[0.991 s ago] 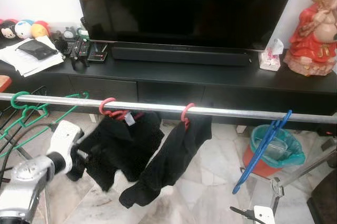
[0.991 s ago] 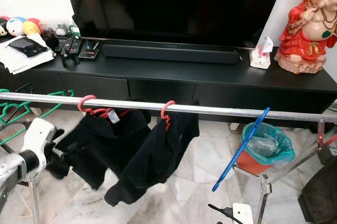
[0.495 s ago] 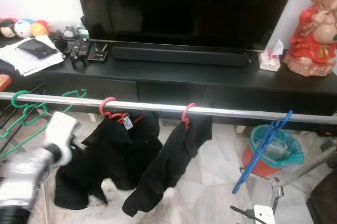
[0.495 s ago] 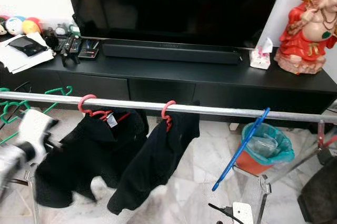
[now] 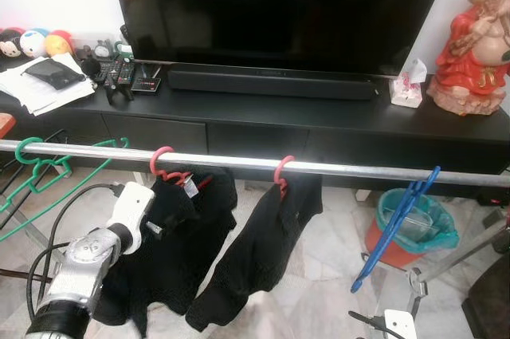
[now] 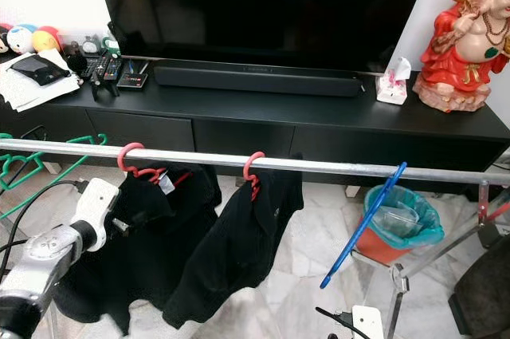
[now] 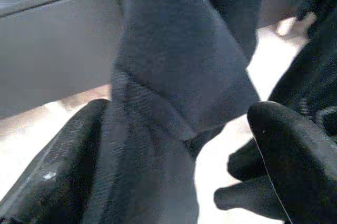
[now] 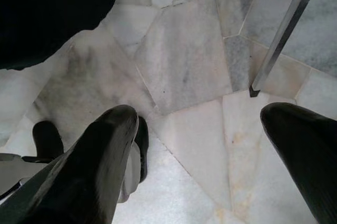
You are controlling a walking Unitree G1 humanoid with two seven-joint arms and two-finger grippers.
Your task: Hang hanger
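**Q:** Item one, the left arm. What changed?

**A:** A second ago I had the left gripper (image 7: 179,145) beside the left black garment (image 5: 171,251), with the cloth bunched and lifted. Half a second ago the arm was blurred and the cloth dropped longer. Now the wrist sits further right, near the garment's collar, just under the rail (image 5: 358,170). Fingers spread wide, with a fold of the black cloth between them in the wrist view; I judge it not clamped.

**Q:** Item two, the hanger?

**A:** Red hanger (image 5: 163,165) hooked over the rail, carrying that garment. A second red hanger (image 5: 282,173) hangs beside it with another black garment (image 5: 259,255). Green hangers (image 5: 36,165) at the left end, a blue hanger (image 5: 398,223) tilted off the right end.

**Q:** Item three, the right arm?

**A:** Right gripper (image 8: 200,145) idle, fingers wide apart, pointing at the marble floor (image 8: 184,66).

**Q:** Meaning for the task?

**A:** Hook is seated. I judge the hang essentially done, release stage.
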